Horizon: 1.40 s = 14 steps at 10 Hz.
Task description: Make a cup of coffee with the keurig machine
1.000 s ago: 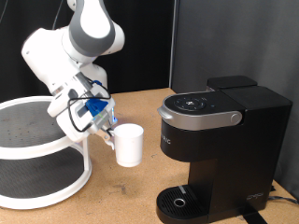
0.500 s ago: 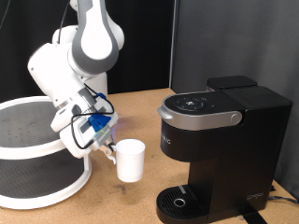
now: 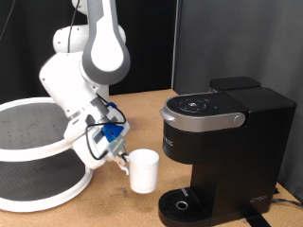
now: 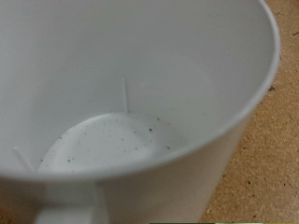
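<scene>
The white cup [image 3: 145,171] hangs upright in the air, carried at its handle side by my gripper [image 3: 123,160], which is shut on it. The cup is just to the exterior view's left of the black keurig machine [image 3: 227,142], a little above and to the left of its round drip plate [image 3: 180,201]. The machine's grey-silver lid [image 3: 201,115] is down. In the wrist view the cup's empty speckled inside [image 4: 121,103] fills the picture; my fingers do not show there.
A white round two-tier stand [image 3: 33,142] sits at the exterior view's left, close behind the arm. The brown tabletop [image 3: 114,203] lies below the cup. A dark backdrop stands behind the table.
The arm has swung the cup down and to the exterior view's right a little, still just to the left of the machine.
</scene>
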Tool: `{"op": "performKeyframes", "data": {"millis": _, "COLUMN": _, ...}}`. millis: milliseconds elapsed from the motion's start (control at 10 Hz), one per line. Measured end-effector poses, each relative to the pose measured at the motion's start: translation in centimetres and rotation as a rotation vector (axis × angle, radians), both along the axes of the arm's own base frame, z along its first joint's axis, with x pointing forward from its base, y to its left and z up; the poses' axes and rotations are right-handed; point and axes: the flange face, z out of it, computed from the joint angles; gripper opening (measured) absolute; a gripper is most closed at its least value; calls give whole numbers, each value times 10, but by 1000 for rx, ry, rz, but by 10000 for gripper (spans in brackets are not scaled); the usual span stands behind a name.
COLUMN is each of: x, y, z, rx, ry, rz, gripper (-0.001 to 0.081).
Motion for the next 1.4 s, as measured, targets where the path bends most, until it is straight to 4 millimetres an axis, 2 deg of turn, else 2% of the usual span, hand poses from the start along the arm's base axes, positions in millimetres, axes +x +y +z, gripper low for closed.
{"op": "performKeyframes", "data": {"millis": 700, "x": 16, "y": 48, "z": -19, "rx": -11, "ry": -47, "rz": 9, "gripper": 67}}
{"op": "performKeyframes", "data": {"millis": 1400, "x": 36, "y": 67, "z": -36, "rx": -11, "ry": -36, "rz": -9, "gripper": 67}}
